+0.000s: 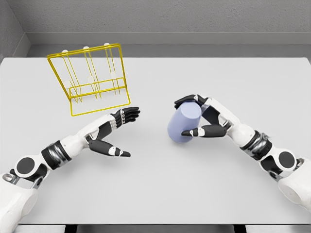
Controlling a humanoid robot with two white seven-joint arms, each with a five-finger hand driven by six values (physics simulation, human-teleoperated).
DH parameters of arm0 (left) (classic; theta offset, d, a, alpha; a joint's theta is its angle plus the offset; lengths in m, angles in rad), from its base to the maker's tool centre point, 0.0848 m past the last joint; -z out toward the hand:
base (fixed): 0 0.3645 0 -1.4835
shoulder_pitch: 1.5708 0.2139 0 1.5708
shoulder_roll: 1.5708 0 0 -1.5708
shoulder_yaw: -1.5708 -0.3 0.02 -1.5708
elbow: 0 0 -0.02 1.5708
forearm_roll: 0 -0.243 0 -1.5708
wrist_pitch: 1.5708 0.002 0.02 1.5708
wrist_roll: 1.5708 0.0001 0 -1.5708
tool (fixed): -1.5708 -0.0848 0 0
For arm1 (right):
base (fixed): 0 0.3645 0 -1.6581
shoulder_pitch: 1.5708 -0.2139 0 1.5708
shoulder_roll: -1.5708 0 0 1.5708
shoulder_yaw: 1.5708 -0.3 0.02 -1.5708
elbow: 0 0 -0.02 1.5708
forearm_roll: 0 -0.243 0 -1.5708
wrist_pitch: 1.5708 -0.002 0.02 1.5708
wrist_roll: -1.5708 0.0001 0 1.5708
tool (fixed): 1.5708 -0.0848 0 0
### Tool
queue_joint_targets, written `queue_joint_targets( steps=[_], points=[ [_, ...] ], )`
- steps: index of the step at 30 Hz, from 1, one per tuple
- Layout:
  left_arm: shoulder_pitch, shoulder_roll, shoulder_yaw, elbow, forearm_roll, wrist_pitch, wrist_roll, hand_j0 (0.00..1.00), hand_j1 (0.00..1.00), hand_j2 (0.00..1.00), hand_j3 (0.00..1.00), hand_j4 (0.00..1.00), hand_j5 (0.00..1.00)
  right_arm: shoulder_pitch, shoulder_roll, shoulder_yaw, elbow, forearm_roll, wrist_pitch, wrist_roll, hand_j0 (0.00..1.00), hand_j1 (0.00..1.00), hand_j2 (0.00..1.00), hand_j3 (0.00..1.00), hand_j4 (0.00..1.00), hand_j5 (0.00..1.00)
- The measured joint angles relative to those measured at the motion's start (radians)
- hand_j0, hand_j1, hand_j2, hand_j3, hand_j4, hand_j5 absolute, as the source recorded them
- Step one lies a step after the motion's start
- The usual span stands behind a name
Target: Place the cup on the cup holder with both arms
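Nearest, the two white arms come in over the pale grey table [160, 194] from the lower corners; the left arm reaches from the lower left toward the middle, and the left hand [114, 133] is open and holds nothing, its dark fingers stretched out toward the right and its thumb pointing away below them; it hangs just left of the table's middle, apart from everything. Across from it, right of the middle, the right hand [206, 119] is closed around the lavender cup [183, 124]; fingers curl over the cup's far side and the thumb presses its near side; the cup is tilted. Farther back on the left stands the yellow wire cup holder [90, 80], leaning, with white-tipped pegs along its top; it is well apart from the cup.
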Motion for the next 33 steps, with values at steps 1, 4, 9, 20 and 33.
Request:
queue_joint_targets(
  steps=[1, 4, 9, 20, 33],
  points=[
    [0.000, -0.007, 0.000, 0.008, 0.000, 0.000, 0.000, 1.00, 1.00, 1.00, 1.00, 1.00, 1.00, 0.000, 0.007, 0.001, 0.000, 0.003, 0.008, 0.000, 0.69, 0.69, 0.69, 0.69, 0.69, 0.69],
    [-0.015, -0.022, 0.003, 0.037, 0.002, 0.001, 0.000, 1.00, 1.00, 1.00, 1.00, 1.00, 1.00, -0.002, 0.023, 0.001, 0.003, 0.013, 0.028, -0.001, 0.69, 0.69, 0.69, 0.69, 0.69, 0.69],
    [-0.023, -0.054, 0.015, 0.102, 0.005, -0.002, 0.000, 1.00, 1.00, 1.00, 1.00, 1.00, 1.00, -0.009, 0.043, 0.001, 0.009, 0.021, 0.048, -0.004, 0.69, 0.69, 0.69, 0.69, 0.69, 0.69],
    [-0.025, -0.075, 0.017, 0.114, 0.003, -0.015, 0.000, 1.00, 1.00, 1.00, 1.00, 1.00, 1.00, -0.011, 0.090, 0.000, 0.051, 0.057, 0.104, -0.005, 0.71, 0.71, 0.71, 0.71, 0.71, 0.71],
    [-0.038, -0.084, 0.012, 0.113, 0.000, -0.021, 0.000, 1.00, 1.00, 1.00, 1.00, 1.00, 1.00, -0.021, 0.093, 0.000, 0.054, 0.061, 0.129, -0.002, 0.90, 0.90, 0.90, 0.90, 0.90, 0.90]
  ],
)
